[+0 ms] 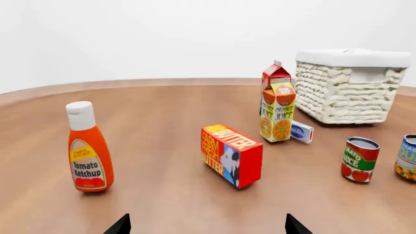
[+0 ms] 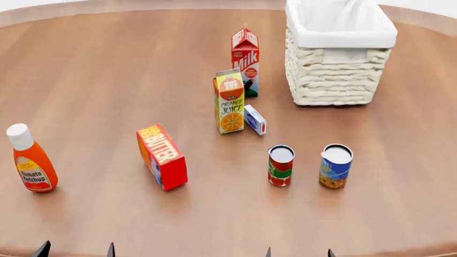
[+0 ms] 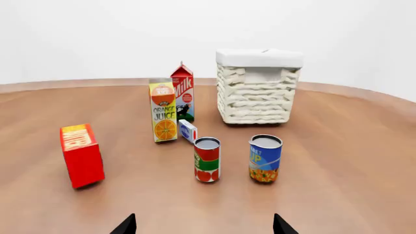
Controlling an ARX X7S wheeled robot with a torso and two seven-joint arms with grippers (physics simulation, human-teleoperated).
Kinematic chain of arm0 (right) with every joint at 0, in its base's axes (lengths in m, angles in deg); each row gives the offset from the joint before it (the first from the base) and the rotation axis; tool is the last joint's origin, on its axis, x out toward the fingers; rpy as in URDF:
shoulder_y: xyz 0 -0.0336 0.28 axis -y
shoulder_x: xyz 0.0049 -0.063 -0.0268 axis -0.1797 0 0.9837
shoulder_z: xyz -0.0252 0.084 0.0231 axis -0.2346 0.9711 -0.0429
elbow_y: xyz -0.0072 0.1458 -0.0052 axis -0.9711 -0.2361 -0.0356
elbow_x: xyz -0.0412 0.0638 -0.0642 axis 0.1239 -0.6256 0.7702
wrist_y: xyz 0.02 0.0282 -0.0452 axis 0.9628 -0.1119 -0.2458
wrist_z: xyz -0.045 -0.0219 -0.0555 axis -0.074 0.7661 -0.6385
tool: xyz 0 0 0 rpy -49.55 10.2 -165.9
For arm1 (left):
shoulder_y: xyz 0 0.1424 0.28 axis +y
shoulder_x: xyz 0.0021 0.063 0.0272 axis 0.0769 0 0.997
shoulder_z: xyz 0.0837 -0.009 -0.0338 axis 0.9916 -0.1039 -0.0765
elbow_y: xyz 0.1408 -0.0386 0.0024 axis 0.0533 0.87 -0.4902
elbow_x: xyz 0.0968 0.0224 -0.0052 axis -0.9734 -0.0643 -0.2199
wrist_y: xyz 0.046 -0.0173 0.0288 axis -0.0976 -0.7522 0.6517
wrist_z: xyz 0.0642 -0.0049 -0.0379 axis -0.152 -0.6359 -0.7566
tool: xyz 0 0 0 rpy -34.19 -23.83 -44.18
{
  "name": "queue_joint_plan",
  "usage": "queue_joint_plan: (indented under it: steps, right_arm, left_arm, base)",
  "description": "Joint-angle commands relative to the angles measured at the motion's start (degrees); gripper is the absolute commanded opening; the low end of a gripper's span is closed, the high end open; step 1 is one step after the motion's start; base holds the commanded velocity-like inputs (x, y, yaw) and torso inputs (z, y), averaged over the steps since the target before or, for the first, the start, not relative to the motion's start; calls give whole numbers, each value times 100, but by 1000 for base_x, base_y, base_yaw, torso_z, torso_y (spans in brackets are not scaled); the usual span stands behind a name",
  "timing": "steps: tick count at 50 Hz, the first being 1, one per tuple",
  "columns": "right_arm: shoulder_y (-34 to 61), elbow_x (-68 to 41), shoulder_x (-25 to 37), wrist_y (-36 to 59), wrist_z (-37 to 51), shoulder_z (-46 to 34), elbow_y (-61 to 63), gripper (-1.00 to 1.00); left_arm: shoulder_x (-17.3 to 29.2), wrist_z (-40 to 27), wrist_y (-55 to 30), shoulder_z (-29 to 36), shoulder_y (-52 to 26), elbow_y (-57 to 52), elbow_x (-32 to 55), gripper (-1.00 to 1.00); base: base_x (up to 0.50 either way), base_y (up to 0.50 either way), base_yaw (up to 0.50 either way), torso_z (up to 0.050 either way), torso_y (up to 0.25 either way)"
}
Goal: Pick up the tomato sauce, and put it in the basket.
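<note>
The tomato sauce can (image 2: 281,166), red and green with a silvery top, stands upright on the brown table, just left of a blue-and-yellow can (image 2: 335,166). It also shows in the right wrist view (image 3: 207,159) and the left wrist view (image 1: 359,159). The cream wicker basket (image 2: 335,75) with a white liner stands behind it at the back right; it shows in both wrist views (image 3: 258,92) (image 1: 344,90). My left gripper (image 2: 76,250) and right gripper (image 2: 298,252) are open and empty at the near table edge, well short of the can. Only their fingertips show.
A red butter box (image 2: 162,157), an orange juice carton (image 2: 230,101), a milk carton (image 2: 245,61) and a small white-and-blue box (image 2: 255,119) stand mid-table. A ketchup bottle (image 2: 31,159) stands at the left. The table (image 2: 107,69) has a rounded far edge.
</note>
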Motion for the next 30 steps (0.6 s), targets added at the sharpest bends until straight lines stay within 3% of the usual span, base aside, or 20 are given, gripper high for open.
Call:
queue_joint_plan:
  steps: [1, 11, 21, 30]
  right_arm:
    - [-77, 184, 103, -17, 278, -144, 229, 100]
    - [-567, -78, 272, 341, 504, -263, 1844, 100]
    - [-1330, -267, 440, 563, 661, -314, 3961, 100]
    - [-1678, -127, 571, 578, 777, -459, 4773, 100]
  left_arm:
    - [90, -99, -59, 123, 69, -172, 86, 100]
    - [306, -255, -181, 297, 585, -1747, 324, 100]
    - [486, -568, -426, 445, 1406, -3935, 23, 100]
    - [622, -676, -376, 499, 1859, -4842, -37, 100]
  base:
    - [0, 0, 0, 0, 0]
    - [0, 0, 0, 0, 0]
    - [0, 0, 0, 0, 0]
    - [0, 0, 0, 0, 0]
